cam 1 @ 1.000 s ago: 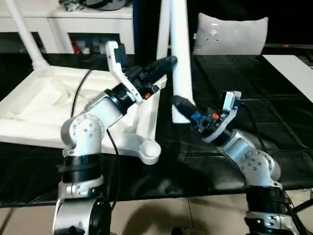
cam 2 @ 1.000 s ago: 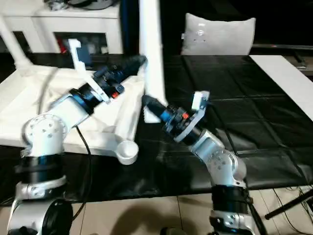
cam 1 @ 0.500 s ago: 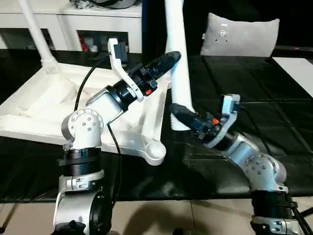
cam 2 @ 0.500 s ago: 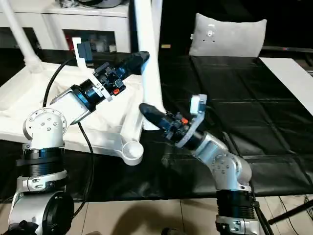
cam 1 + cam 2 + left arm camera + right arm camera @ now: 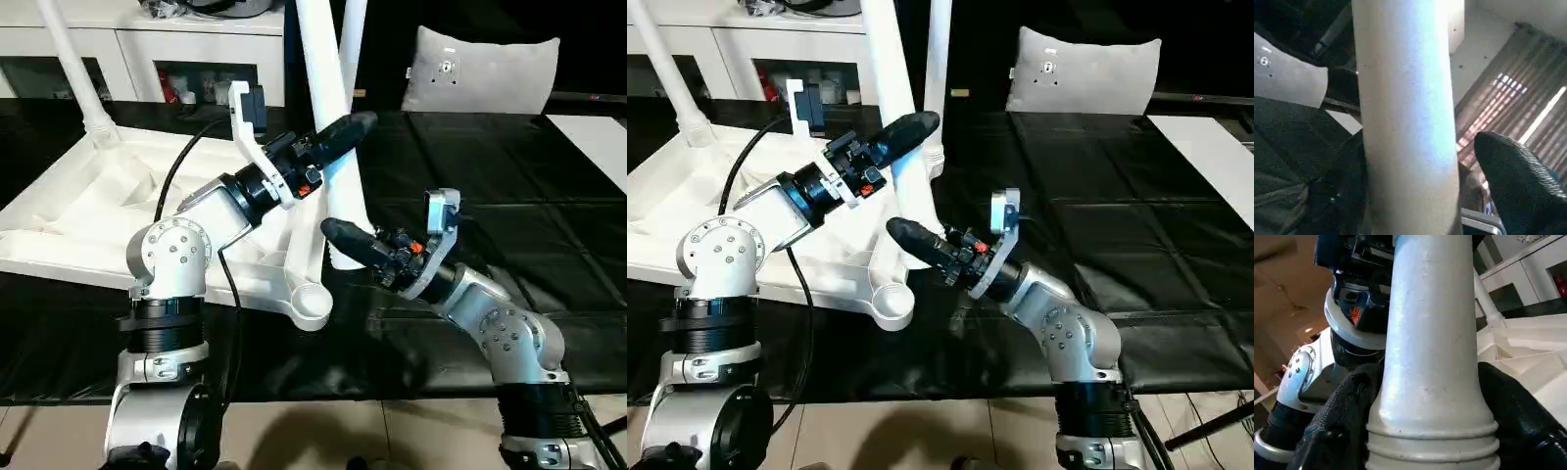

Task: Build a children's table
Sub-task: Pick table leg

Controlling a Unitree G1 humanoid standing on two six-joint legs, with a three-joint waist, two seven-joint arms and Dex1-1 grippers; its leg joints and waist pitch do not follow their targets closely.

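The white plastic table top (image 5: 88,220) lies ribbed side up on my black desk (image 5: 509,196), one tapered leg (image 5: 73,73) standing in its far-left corner socket. My left gripper (image 5: 338,132) is open around a second smooth tubular leg (image 5: 323,117) midway; my right gripper (image 5: 343,237) clamps its ridged lower end beside an open round socket (image 5: 312,304). A grey cushion (image 5: 485,69) sits behind.

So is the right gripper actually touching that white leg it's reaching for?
Touching. The right wrist view shows the right gripper with a black finger pressed against each side of the leg, just above its ribbed end, with no gap showing.
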